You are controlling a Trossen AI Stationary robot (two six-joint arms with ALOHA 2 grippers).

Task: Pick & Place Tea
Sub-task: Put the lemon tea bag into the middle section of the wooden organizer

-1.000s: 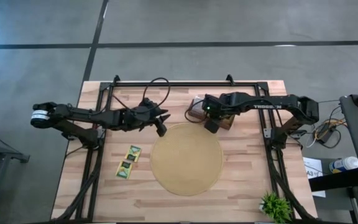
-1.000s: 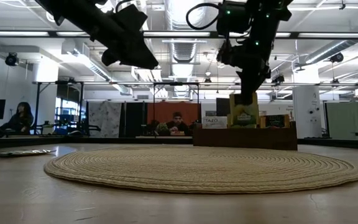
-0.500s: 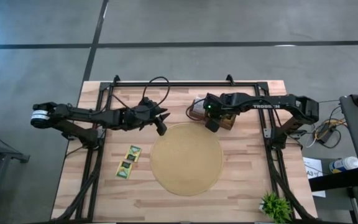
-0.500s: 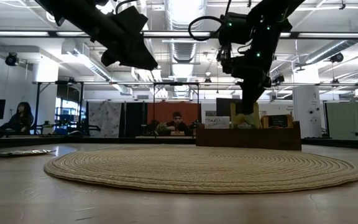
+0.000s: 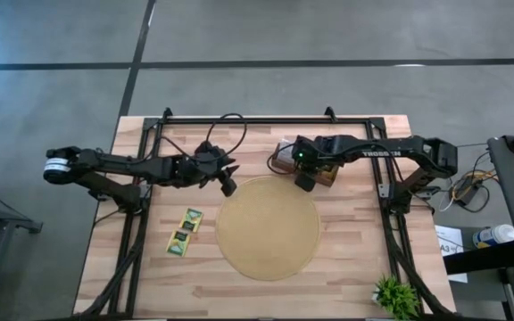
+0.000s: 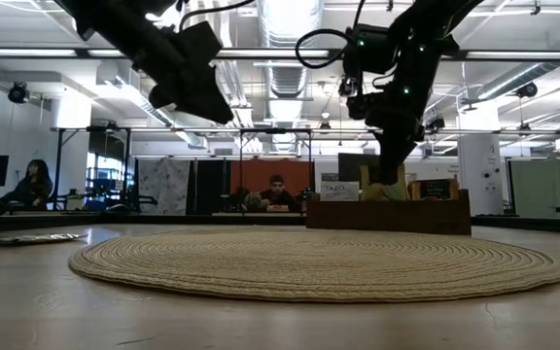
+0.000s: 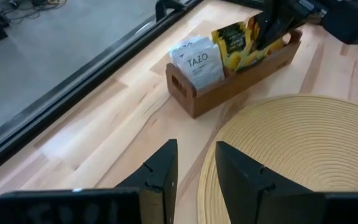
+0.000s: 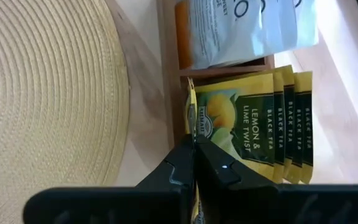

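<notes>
A long brown wooden box (image 5: 303,162) stands at the mat's far edge, with white tea sachets (image 7: 197,62) and yellow ones (image 8: 272,118) upright in it. My right gripper (image 5: 303,181) is above the box, shut on one yellow sachet (image 6: 382,187). Two more yellow-and-green sachets (image 5: 191,218) (image 5: 179,239) lie flat on the table left of the round tan mat (image 5: 268,227). My left gripper (image 7: 194,168) hovers open above the table near the mat's far left edge, with nothing between its fingers. My right gripper pinches the yellow sachet by its top edge (image 8: 191,118) between its two fingers, coming from above and pointing steeply down. The sachet hangs upright below the fingers, seen edge-on, its lower part down in the box beside the other yellow sachets.
Black frame rails (image 5: 150,178) run along the table's left, right and far sides. A small green plant (image 5: 395,294) stands at the near right corner. People sit in the room beyond the table (image 6: 278,194).
My right gripper has gone down toward the box with the yellow sachet, which stood well above the box's rim and now sits lower in it. My left gripper has tipped a little and stayed open.
</notes>
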